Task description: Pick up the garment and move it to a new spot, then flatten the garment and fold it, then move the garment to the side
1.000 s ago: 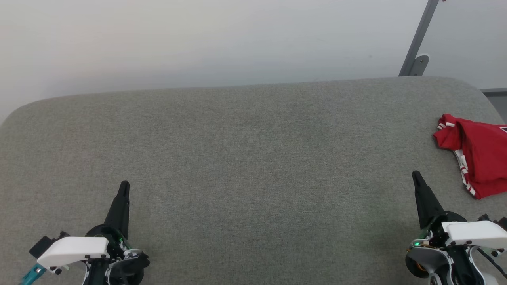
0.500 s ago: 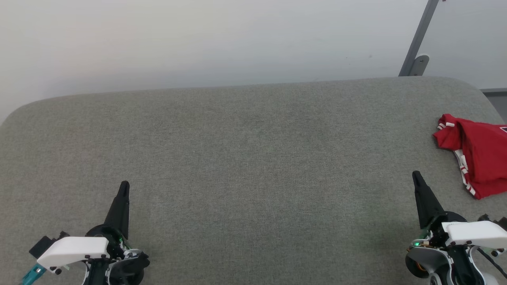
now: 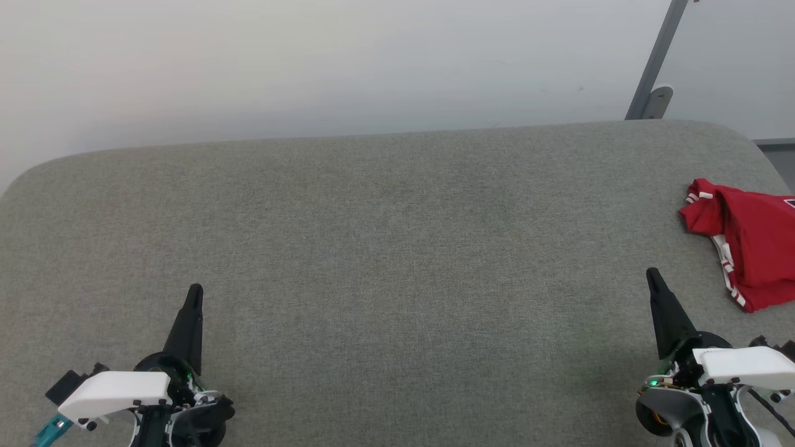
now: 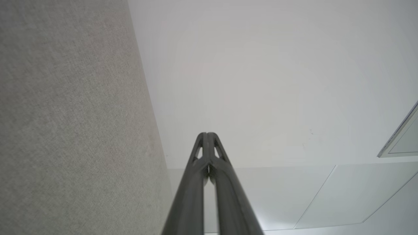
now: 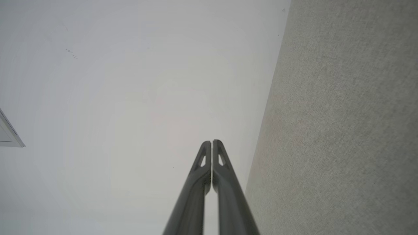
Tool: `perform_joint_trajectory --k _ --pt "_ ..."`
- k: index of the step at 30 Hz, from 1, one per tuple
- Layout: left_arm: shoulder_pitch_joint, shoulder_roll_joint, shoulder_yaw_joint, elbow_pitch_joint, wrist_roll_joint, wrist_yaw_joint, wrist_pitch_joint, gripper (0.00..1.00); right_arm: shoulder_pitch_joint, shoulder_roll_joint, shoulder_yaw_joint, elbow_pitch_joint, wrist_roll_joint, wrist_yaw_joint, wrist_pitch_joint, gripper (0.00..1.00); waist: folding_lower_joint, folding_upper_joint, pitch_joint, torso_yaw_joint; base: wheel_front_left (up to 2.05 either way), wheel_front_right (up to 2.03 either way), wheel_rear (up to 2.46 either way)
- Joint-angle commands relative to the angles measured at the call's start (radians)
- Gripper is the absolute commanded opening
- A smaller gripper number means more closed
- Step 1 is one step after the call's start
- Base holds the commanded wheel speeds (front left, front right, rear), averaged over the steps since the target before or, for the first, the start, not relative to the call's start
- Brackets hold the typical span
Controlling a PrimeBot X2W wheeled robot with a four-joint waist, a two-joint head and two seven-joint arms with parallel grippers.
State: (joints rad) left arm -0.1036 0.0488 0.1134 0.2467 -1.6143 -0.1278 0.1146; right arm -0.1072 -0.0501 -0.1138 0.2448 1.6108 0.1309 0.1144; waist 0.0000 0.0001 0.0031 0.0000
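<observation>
The garment (image 3: 751, 242), a red jersey with red-white striped trim, lies folded at the right edge of the grey fabric table (image 3: 397, 248), partly cut off by the head view's border. My right gripper (image 3: 652, 275) is shut and empty at the lower right, its tip a short way left of and nearer than the garment. At the lower left my left gripper (image 3: 195, 290) is shut too, holding nothing, far from the garment. Each wrist view shows its own gripper closed tip to tip, the left gripper (image 4: 206, 134) and the right gripper (image 5: 211, 142), beside the table's cloth.
A white wall (image 3: 310, 62) rises behind the table's far edge. A grey metal post (image 3: 655, 68) with a bracket stands at the back right corner. The table's corners are rounded.
</observation>
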Motion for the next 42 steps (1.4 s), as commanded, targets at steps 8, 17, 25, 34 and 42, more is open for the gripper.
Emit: perform_joint_trajectory --k 8,17,25,34,42 --pt "-0.013 0.001 0.002 -0.001 0.003 -0.005 0.002 0.00 -0.004 0.001 0.000 0.001 0.004 0.000 0.002 0.00 0.0000 -0.0001 0.000 0.000 0.00 0.00 0.00" --pt "-0.013 0.001 0.002 -0.001 0.003 -0.005 0.002 0.00 -0.004 0.001 0.000 0.001 0.004 0.000 0.002 0.00 0.0000 -0.0001 0.000 0.000 0.00 0.00 0.00" --pt "-0.013 0.001 0.002 -0.001 0.003 -0.005 0.002 0.00 -0.004 0.001 0.000 0.002 0.004 0.000 0.002 0.00 0.0000 -0.0001 0.000 0.000 0.00 0.00 0.00" --pt "-0.013 0.001 0.002 -0.001 0.003 -0.005 0.002 0.00 -0.004 0.001 0.000 0.001 0.004 0.000 0.002 0.00 0.0000 -0.0001 0.000 0.000 0.00 0.00 0.00" --pt "-0.013 0.001 0.002 -0.001 0.003 -0.005 0.002 0.00 -0.004 0.001 0.000 0.002 0.004 0.000 0.002 0.00 0.0000 -0.0001 0.000 0.000 0.00 0.00 0.00"
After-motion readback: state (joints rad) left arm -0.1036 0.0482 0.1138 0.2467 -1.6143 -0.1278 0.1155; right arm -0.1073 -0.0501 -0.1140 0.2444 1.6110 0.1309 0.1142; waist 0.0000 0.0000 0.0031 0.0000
